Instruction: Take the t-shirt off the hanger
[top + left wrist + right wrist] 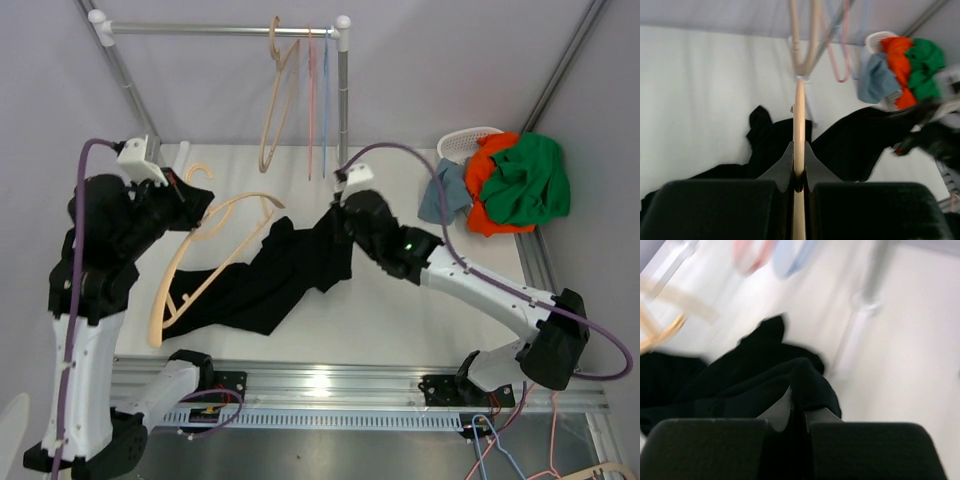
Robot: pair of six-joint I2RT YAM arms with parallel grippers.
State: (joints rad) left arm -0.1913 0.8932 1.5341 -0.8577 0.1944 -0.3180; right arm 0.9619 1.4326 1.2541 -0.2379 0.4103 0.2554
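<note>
Top external view has the black t-shirt (268, 285) spread in a long diagonal band over the middle of the white bench (400, 320). Its lower left end reaches in among the arms of a pale wooden hanger (799, 120). Whether the cloth is threaded on that hanger or only lies against it cannot be told.

The shirt's upper right end is bunched up and lifted off the bench by the right gripper (340, 207). In the right wrist view the fingers (782, 410) are clenched on a dark fold of the fabric.

The left gripper (200, 222) is clamped on the hanger just below its hook. In the left wrist view the wooden arm runs straight out from between the shut fingers (785, 167), over the black cloth.

At the back of the bench stands a clothes rail (220, 29) with three bare hangers on it: a beige hanger (275, 110), a pink hanger (311, 100) and a blue hanger (325, 100). At the far right corner a white basket (462, 145) holds a heap of orange, green and grey-blue garments (520, 185), well apart from the t-shirt.
</note>
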